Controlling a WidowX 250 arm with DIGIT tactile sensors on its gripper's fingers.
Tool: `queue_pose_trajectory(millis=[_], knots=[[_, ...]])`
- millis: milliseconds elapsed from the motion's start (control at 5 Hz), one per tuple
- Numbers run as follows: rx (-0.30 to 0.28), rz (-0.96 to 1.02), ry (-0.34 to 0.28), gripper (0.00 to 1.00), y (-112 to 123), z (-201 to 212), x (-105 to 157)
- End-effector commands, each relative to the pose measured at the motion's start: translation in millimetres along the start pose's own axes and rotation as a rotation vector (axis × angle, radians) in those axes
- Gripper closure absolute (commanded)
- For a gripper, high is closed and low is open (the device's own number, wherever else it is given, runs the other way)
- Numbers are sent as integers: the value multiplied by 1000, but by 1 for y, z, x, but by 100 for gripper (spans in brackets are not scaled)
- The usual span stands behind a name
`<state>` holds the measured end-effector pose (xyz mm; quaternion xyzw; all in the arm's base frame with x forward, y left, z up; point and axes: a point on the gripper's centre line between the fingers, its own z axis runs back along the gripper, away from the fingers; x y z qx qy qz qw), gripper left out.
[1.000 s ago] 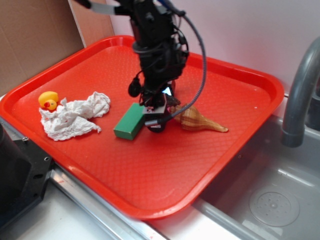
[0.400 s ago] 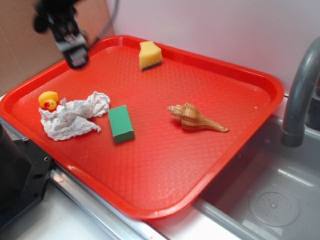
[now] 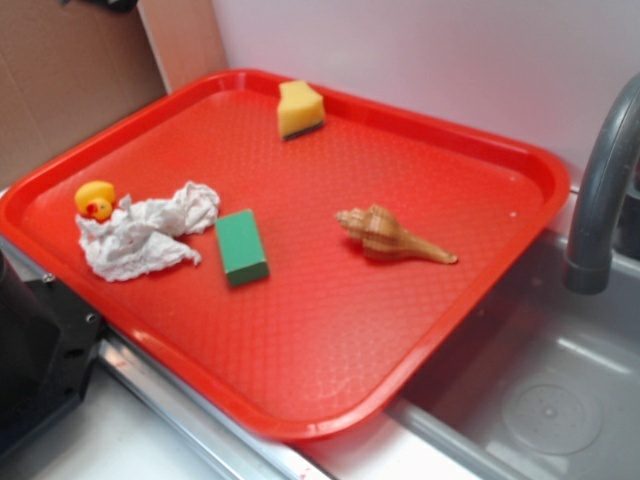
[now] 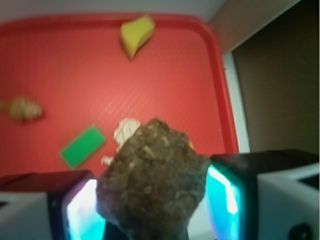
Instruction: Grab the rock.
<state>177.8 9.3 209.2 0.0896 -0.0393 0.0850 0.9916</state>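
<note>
The gripper (image 4: 152, 212) is seen from the wrist view clamped on the rock (image 4: 154, 177) — the brown, lumpy stone is wedged between the two glowing fingers (image 4: 82, 210), pressed from left and right, with its bulk standing up out of the jaws toward the camera. The stone is thus lifted clear of the red tray (image 4: 60, 65), which lies well below and behind it. Beyond the stone, a green block (image 4: 83, 146) and a scrap of white cloth (image 4: 125, 130) are visible on the tray, with a yellow sponge (image 4: 136, 34) near the far rim and a shell (image 4: 22, 108) at the left. In the exterior view the arm is out of frame — no stone remains on the tray. The grab is judged done.
</note>
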Motion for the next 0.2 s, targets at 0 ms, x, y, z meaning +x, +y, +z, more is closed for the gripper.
queue_pose_trajectory(millis=[0], knots=[[22, 71, -27, 100, -20, 8, 29]])
